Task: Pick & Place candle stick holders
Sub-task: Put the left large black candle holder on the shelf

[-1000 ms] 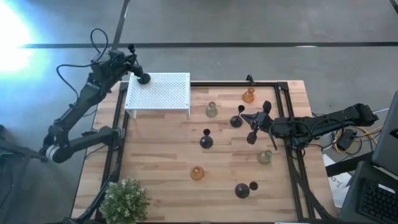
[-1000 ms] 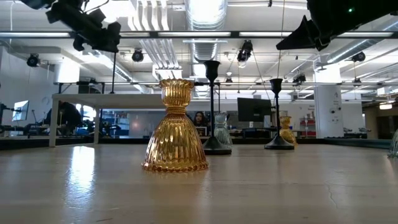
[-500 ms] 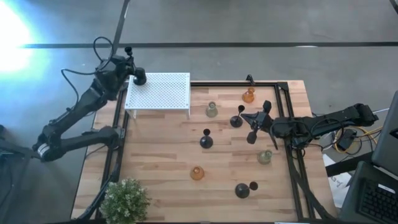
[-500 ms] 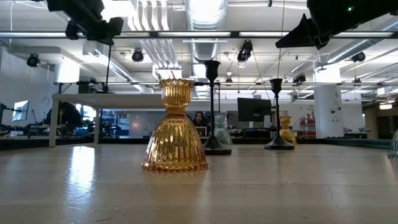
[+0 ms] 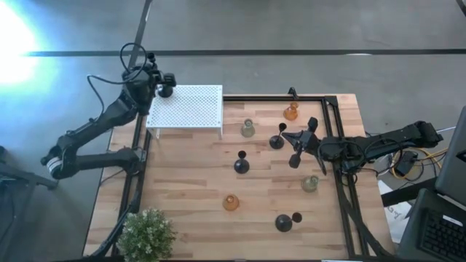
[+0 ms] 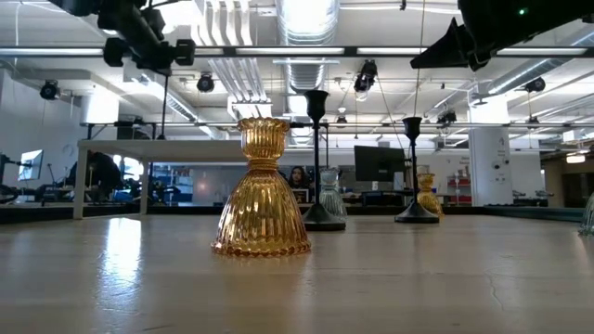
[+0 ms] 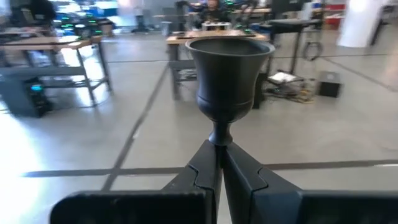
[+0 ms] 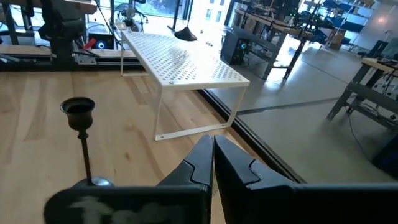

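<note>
My left gripper [image 5: 160, 80] is shut on a black candle stick holder [image 5: 167, 85], held over the far left corner of the white perforated box [image 5: 188, 109]. The holder's cup [image 7: 227, 68] stands above my fingertips; its base is hidden in the left wrist view. Whether the base touches the box, I cannot tell. My right gripper [image 5: 290, 137] is shut and holds nothing, beside another black holder [image 8: 79, 112]. Amber [image 5: 231, 203], pale green [image 5: 248, 129] and black [image 5: 241, 164] holders stand on their bases on the table. My left gripper pinches the black holder's thin stem just under the cup [image 7: 217, 138] between its two fingers. The fingers [image 7: 205, 168] come level and lie across the stem. The holder stands upright in the hold, cup on top, its stem [image 6: 165, 102] running down below the fingers.
More holders stand at the right: amber [image 5: 291, 111], pale green [image 5: 310, 183], and black ones [image 5: 277, 140] [image 5: 284, 222]. A potted plant [image 5: 148, 234] sits at the near left corner. A black frame [image 5: 338, 138] runs along the table's sides.
My left arm has swung and its gripper has turned about, carrying the black holder a little toward the table's far edge at the box's far left corner. The holder stays upright in the shut fingers.
</note>
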Robot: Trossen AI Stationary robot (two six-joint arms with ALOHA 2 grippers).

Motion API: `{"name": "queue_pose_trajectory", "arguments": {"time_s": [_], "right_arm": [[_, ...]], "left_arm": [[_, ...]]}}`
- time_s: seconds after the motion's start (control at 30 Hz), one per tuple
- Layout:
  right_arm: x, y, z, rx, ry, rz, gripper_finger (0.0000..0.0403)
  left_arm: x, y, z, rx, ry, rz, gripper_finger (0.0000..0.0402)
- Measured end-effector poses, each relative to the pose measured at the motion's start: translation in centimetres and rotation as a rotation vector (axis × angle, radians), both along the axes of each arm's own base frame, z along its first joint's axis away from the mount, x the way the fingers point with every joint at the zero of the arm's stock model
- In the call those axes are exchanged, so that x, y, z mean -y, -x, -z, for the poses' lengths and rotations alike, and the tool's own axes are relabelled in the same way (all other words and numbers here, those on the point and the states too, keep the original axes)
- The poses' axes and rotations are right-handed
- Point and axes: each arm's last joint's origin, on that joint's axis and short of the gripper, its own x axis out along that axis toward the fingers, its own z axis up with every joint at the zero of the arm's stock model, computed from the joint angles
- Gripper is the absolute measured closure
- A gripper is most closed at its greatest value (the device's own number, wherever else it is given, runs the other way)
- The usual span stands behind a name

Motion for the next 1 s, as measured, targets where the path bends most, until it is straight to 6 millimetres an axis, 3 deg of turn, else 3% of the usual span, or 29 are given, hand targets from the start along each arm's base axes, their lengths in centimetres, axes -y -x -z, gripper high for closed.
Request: {"name": "queue_pose_trajectory", "arguments": {"time_s": [0.33, 0.67, 1.0], "right_arm": [[0.0, 0.1, 0.2, -0.025, 0.003, 0.0, 0.0394], [0.0, 0.0, 0.1, -0.014, 0.004, 0.0, 0.0394], [0.0, 0.0, 0.1, -0.016, 0.007, -0.001, 0.0394]], "left_arm": [[0.3, 0.4, -0.1, 0.024, 0.005, -0.023, 0.0387], [-1.3, 0.2, 0.9, 0.032, 0.048, -0.058, 0.0387], [-1.6, 0.3, 1.0, 0.048, 0.052, -0.044, 0.0387]]}}
